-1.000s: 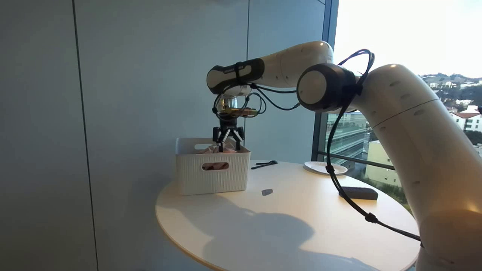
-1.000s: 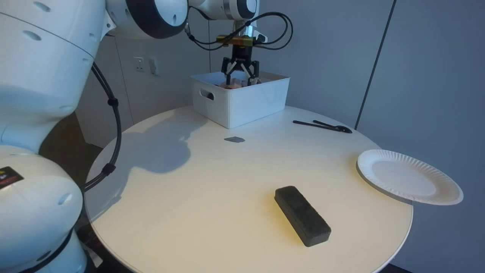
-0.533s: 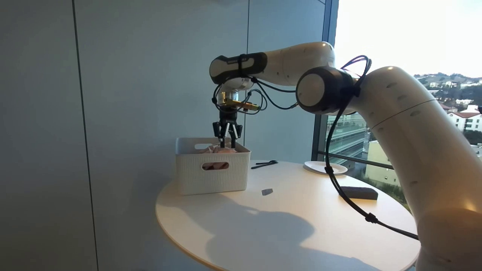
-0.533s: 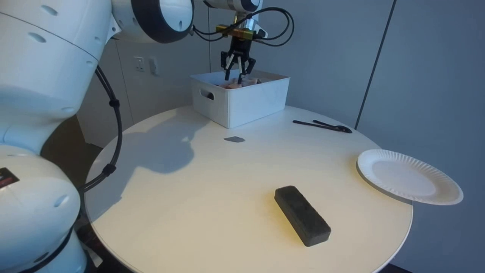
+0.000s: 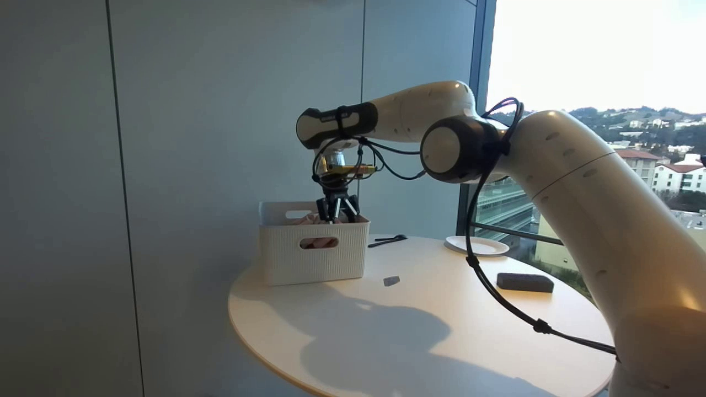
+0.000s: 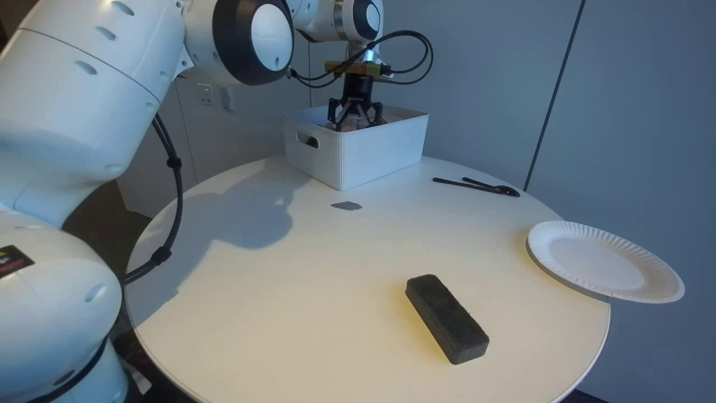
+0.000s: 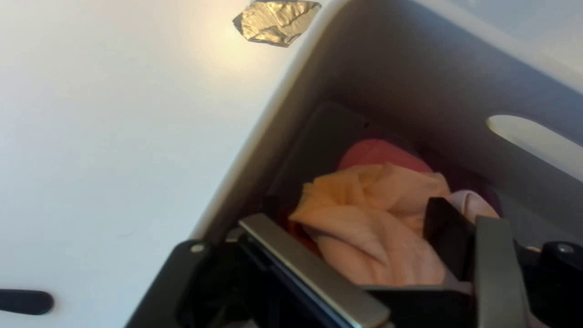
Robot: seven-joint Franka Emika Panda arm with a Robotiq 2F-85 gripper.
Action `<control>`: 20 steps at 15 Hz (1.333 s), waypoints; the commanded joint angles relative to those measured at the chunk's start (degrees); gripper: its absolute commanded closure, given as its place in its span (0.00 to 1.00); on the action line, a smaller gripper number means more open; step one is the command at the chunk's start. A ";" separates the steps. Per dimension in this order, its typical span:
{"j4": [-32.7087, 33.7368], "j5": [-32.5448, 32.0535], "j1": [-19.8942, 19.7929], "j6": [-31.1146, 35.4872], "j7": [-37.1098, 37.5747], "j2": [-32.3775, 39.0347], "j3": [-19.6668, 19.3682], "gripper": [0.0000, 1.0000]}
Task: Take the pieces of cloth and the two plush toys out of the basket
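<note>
Basket (image 5: 314, 267): white, upright on the table (image 6: 313, 291), near the wall (image 5: 209, 121), with soft things inside.
Slot (image 5: 319, 242): facing out in an exterior view; pinkish contents show through it.
Cloth (image 7: 364, 223): peach, crumpled, heaped in the basket.
Red piece (image 7: 382, 152): rounded edge showing from beneath the cloth; toy or fabric, cannot tell.
Pale curl (image 7: 476, 204): just beside the cloth; whether it is part of it, cannot tell.
Gripper (image 5: 341, 219): pointing down into the basket's mouth.
Fingers (image 7: 448, 239): wide apart, one either side of the cloth; whether they touch it, cannot tell.
Arm (image 5: 424, 113): white with black joint covers, stretched over the table, its wrist above the basket.
Cables (image 6: 161, 256): black, strapped along the arm, looping out at the wrist.
Scrap (image 7: 278, 20): crinkled and shiny in the wrist view, flat grey in both exterior views; on the table near the basket.
Utensils (image 6: 508, 191): black, long-handled, lying together on the table near the wall, one a spoon.
Block (image 6: 447, 319): dark, lying flat, well apart from the basket.
Plate (image 6: 596, 263): white, ribbed rim, partly over the table's edge.
Window (image 5: 557, 49): beyond the table in an exterior view, buildings and hills through it.
</note>
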 commanded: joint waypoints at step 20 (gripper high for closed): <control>10.98 -3.58 0.14 1.74 -7.58 2.83 1.05 0.94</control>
